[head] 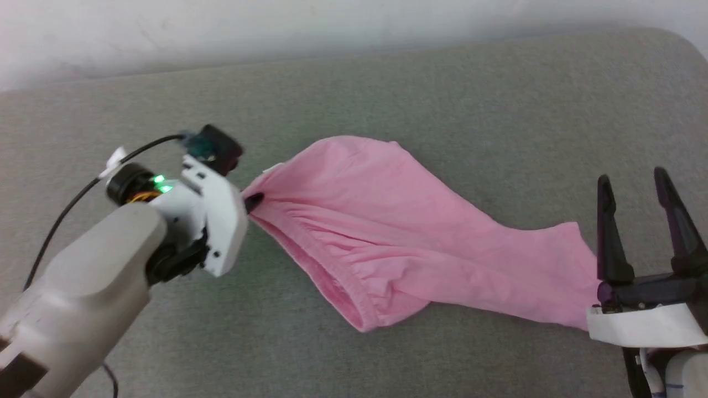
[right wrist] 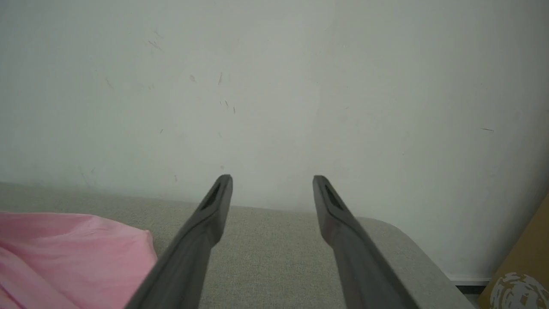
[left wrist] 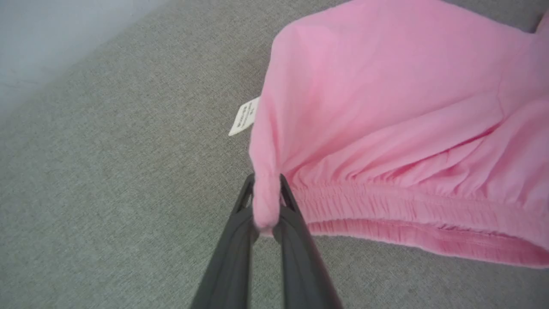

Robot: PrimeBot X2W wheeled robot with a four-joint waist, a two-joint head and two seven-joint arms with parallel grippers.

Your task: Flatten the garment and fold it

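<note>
left gripper (left wrist: 266, 184) pinches one end of the waistband (left wrist: 407, 206), likely to stretch the shorts (head: 398, 232) flat, mid-frame on the cushion (head: 442, 83). right gripper (head: 631, 177) spread, empty, lower right beside the leg hem.

1. The shorts (head: 387, 232) were plain light pink, without print.
2. Their label (left wrist: 244, 116) was white with small dark lettering.
3. The table (head: 442, 83) was a flecked grey weave.
4. The wall (right wrist: 274, 86) was off-white with faint dark specks.
5. The left hand (left wrist: 266, 180) and the right hand (head: 631, 177) had dark grey fingers and white housings.
6. Green lights (head: 160, 179) glowed by a black cable (head: 66, 210).
</note>
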